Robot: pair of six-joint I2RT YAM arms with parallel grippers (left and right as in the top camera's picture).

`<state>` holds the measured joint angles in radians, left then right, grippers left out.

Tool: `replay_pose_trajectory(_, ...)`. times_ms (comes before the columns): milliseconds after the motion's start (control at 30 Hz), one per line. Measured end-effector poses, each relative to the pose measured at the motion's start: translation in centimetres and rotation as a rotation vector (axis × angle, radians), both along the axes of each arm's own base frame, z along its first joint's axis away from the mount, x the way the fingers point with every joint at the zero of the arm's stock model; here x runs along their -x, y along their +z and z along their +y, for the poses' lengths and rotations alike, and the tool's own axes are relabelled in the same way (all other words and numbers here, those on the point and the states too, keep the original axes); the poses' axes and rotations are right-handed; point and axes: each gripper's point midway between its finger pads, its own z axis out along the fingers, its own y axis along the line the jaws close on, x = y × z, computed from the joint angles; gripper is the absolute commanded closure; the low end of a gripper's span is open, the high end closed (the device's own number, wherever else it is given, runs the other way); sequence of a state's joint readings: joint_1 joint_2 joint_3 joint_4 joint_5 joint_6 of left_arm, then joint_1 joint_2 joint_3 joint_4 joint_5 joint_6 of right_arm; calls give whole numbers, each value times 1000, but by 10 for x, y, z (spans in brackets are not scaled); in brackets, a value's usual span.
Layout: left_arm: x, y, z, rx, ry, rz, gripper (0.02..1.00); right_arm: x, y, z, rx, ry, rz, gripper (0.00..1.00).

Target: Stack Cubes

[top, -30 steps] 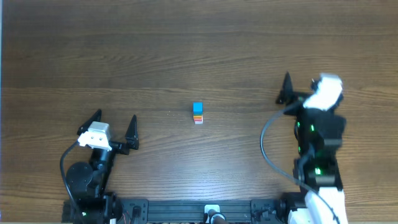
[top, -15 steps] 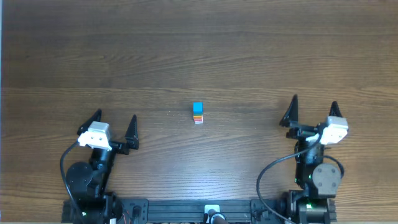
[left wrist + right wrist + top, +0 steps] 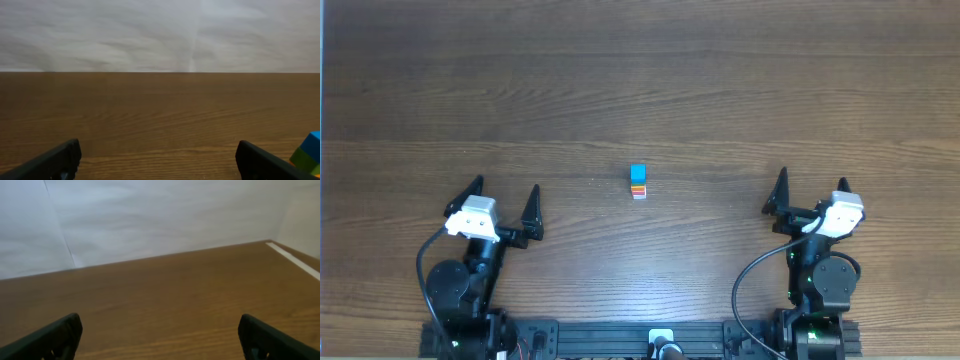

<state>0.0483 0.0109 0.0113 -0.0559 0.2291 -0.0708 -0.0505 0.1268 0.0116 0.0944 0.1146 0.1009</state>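
Cubes (image 3: pixel 638 182) stand piled in one small column near the middle of the wooden worktop (image 3: pixel 640 80), with a blue cube (image 3: pixel 638 174) on top and a green one (image 3: pixel 302 160) right beneath it. The left hand (image 3: pixel 504 190) sits close to its arm's base, well to the left of the pile, its fingers spread apart and holding nothing. The right hand (image 3: pixel 812 180) sits well apart on the other side, fingers likewise spread and empty.
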Motion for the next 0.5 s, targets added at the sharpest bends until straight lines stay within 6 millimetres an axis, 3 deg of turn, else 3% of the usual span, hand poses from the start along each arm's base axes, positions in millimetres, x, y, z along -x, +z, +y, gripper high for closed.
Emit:
replay_pose_trajectory(267,0,0,0,0,0,0,18,3,-37,8,29,36,154,9)
replay_pose_trajectory(500,0,0,0,0,0,0,20,2,-40,34,140,169,174,7)
